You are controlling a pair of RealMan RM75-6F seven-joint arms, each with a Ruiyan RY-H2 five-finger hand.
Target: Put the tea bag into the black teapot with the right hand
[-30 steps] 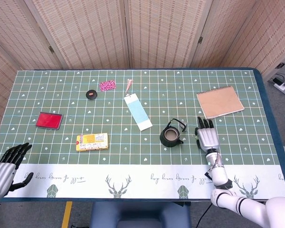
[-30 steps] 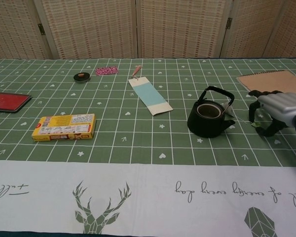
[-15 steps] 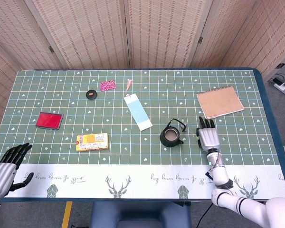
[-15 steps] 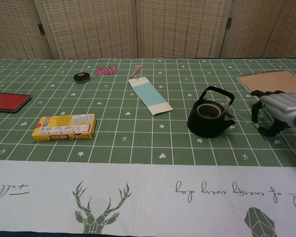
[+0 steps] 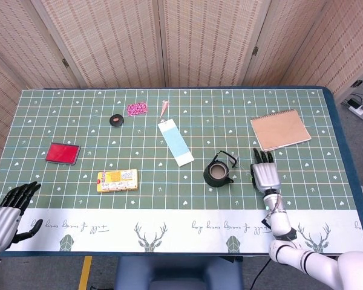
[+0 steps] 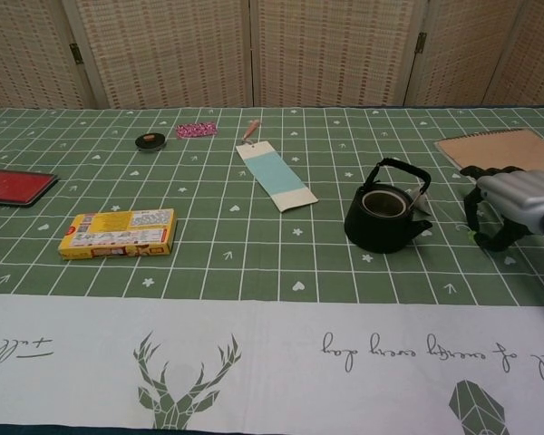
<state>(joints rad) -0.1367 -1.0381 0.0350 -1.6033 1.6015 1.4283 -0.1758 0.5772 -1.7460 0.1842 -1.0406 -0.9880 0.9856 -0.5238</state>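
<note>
The black teapot [image 5: 218, 173] [image 6: 385, 217] stands lidless right of centre, handle up, and its inside looks pale brown. A thin light string [image 6: 421, 198] hangs over its right side. The tea bag itself is not clearly visible. My right hand [image 5: 265, 175] [image 6: 512, 204] rests on the cloth a short way right of the pot, apart from it. Its fingers arch down and a small green tag shows at their tips. My left hand [image 5: 9, 211] hangs with its fingers spread off the table's near-left corner.
A brown spiral notebook [image 5: 280, 129] [image 6: 499, 148] lies behind the right hand. A blue-and-white card [image 5: 175, 142] lies behind and left of the pot. Further left are a yellow box [image 5: 117, 180], a red case [image 5: 62, 153], a black lid [image 5: 116, 119] and a pink item [image 5: 136, 109].
My right hand has slid slightly right, away from the teapot. The pot and the left hand have not moved.
</note>
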